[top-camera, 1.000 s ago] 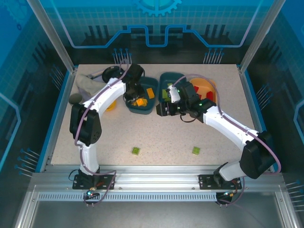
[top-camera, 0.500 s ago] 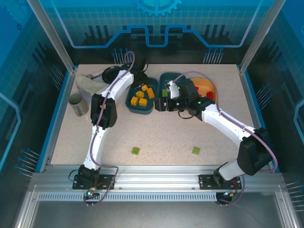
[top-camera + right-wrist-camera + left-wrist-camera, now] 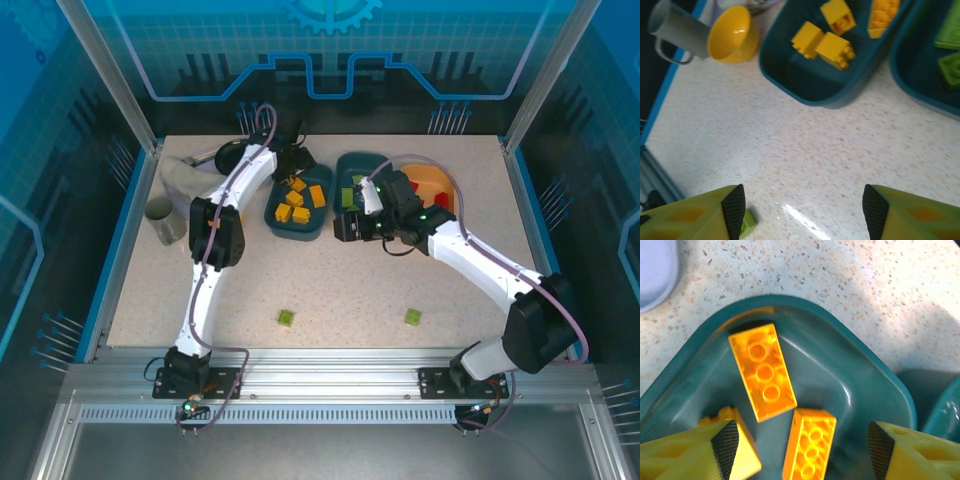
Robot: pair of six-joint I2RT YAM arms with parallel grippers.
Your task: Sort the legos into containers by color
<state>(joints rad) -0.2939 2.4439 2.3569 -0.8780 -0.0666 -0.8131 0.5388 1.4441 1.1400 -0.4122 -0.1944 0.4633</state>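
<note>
My left gripper (image 3: 800, 450) hangs open over the back end of the left dark teal container (image 3: 300, 228). Orange-yellow legos lie in it: one oblong brick (image 3: 762, 371) further in, a second (image 3: 810, 445) loose on the floor between my fingers, and a third (image 3: 742, 442) partly behind the left finger. My right gripper (image 3: 802, 210) is open over bare table in front of the containers, a light green lego (image 3: 747, 221) beside its left finger. The middle teal container (image 3: 343, 165) holds green legos (image 3: 950, 65). Red legos (image 3: 440, 203) lie in the pale orange container (image 3: 440, 178). Two green legos (image 3: 286, 317) (image 3: 413, 317) lie on the table.
A small yellow bowl (image 3: 733, 34) and a grey cup (image 3: 165, 220) stand left of the containers, with a grey bundle (image 3: 180, 175) and a black round object (image 3: 235, 155) behind them. Glass walls and a metal frame enclose the table (image 3: 350, 280).
The left gripper swung to the back of the left teal container and opened; the orange-yellow lego it carried now lies in that container. The right arm shifted only slightly.
</note>
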